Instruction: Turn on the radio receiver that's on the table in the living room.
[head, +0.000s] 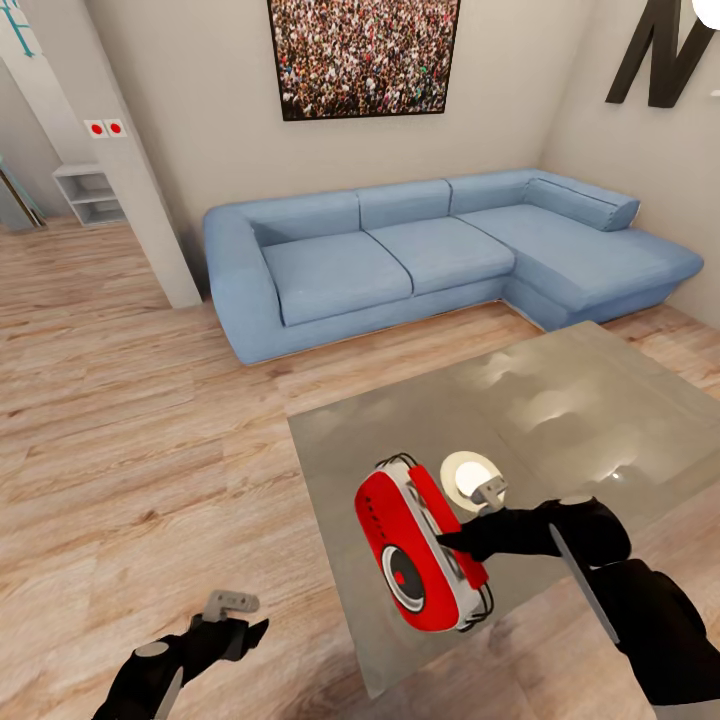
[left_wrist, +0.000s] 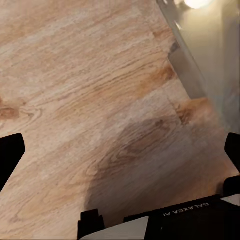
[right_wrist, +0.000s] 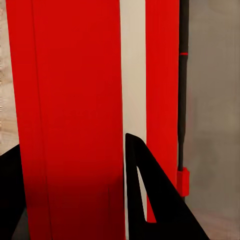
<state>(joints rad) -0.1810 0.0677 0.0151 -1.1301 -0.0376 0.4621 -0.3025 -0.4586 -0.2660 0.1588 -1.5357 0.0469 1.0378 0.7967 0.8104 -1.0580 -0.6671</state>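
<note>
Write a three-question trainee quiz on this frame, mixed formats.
1. True or false: the small rounded red radio with a white stripe is held above the glossy grey glass-topped table.
2. Multiple choice: which tool touches the radio? A) the left tool B) the right tool C) neither
3. Fill in: the left tool hangs over the light wood plank ____.

Key
1. True. It is held up near the table's front left corner in the head view.
2. B. The right tool's black fingers press against the radio's white-striped side, while the left tool is off to the side, away from the table.
3. Floor.
</note>
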